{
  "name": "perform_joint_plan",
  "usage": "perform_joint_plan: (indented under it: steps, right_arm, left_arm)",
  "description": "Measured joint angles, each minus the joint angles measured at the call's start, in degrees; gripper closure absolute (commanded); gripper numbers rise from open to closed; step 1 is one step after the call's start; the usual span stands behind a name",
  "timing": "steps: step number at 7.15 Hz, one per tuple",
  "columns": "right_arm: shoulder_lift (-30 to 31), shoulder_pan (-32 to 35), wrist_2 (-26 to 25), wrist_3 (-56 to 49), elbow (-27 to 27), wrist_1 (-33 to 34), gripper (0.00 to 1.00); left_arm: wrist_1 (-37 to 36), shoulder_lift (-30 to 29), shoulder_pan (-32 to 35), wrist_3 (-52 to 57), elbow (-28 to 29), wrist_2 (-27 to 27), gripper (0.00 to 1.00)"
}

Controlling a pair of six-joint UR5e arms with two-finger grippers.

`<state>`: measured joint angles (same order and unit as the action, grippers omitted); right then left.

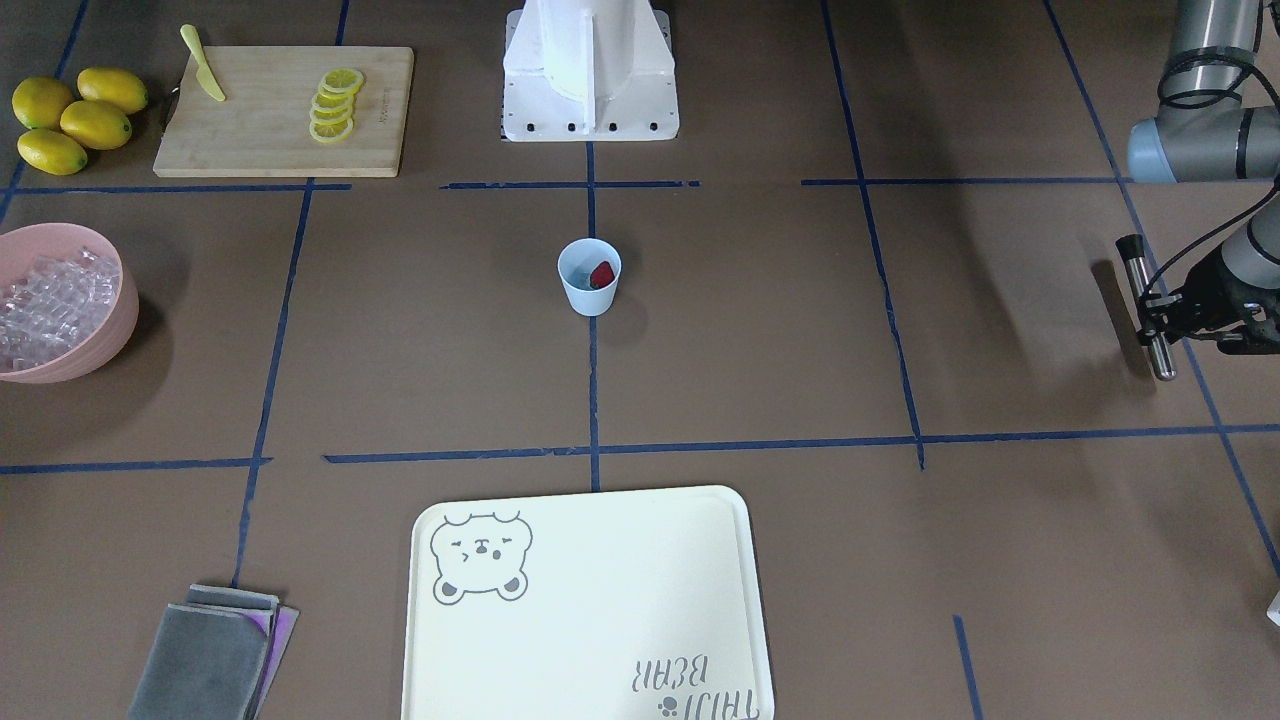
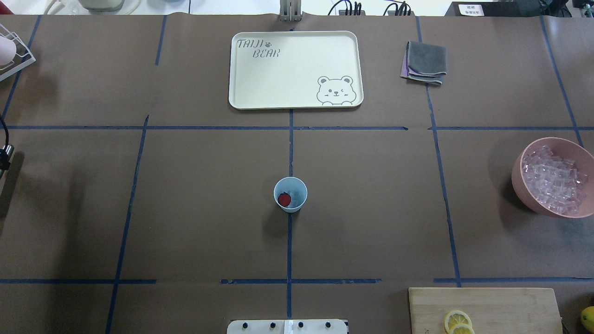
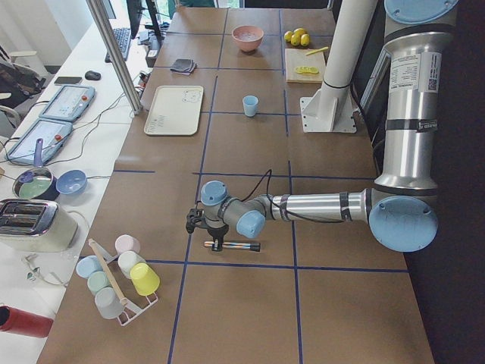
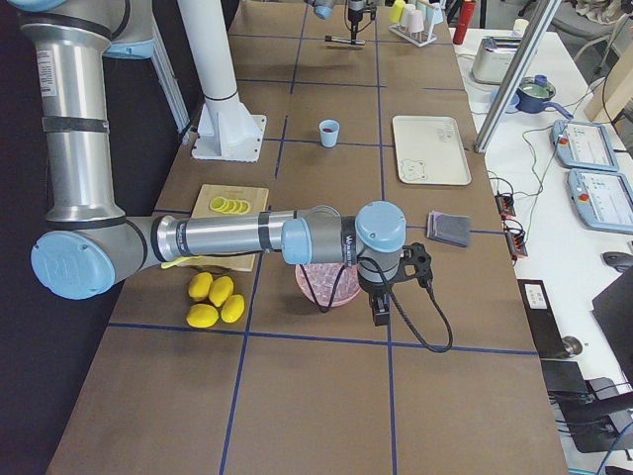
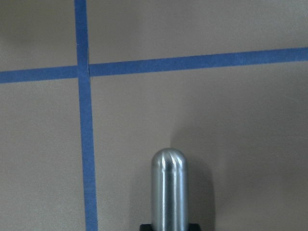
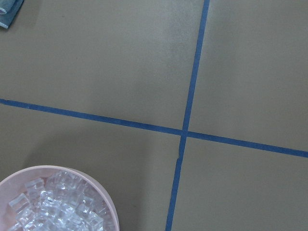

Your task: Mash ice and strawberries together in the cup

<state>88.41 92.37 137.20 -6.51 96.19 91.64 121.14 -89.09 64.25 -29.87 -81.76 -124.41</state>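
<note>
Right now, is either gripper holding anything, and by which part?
Left gripper holds the metal muddler near its rounded steel end, which sticks out. Right gripper: nothing seen in it.

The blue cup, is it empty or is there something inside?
Not empty. The cup stands upright, and the overhead view shows a red strawberry inside it, beside what look like clear ice cubes.

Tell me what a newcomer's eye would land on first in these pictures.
The pale-blue cup stands alone at the table's centre with a dark-red strawberry inside. At the robot's left end, the left gripper holds a shiny metal rod over the table. On the robot's right side, a pink bowl full of ice cubes sits near yellow lemons and a cutting board.
</note>
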Motion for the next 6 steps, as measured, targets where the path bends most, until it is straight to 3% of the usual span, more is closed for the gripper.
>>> perform_joint_plan:
  steps: [3,6]
  right_arm:
    - [-0.1,0.0,0.0,0.1,0.2,0.0,0.01]
    - [-0.3,0.0,0.0,0.1,0.2,0.0,0.01]
  left_arm:
    - [0.2,0.2,0.1,0.2,-0.1,3.6,0.00]
    - [-1.3,0.1,0.4,0.3,-2.6,2.5,0.00]
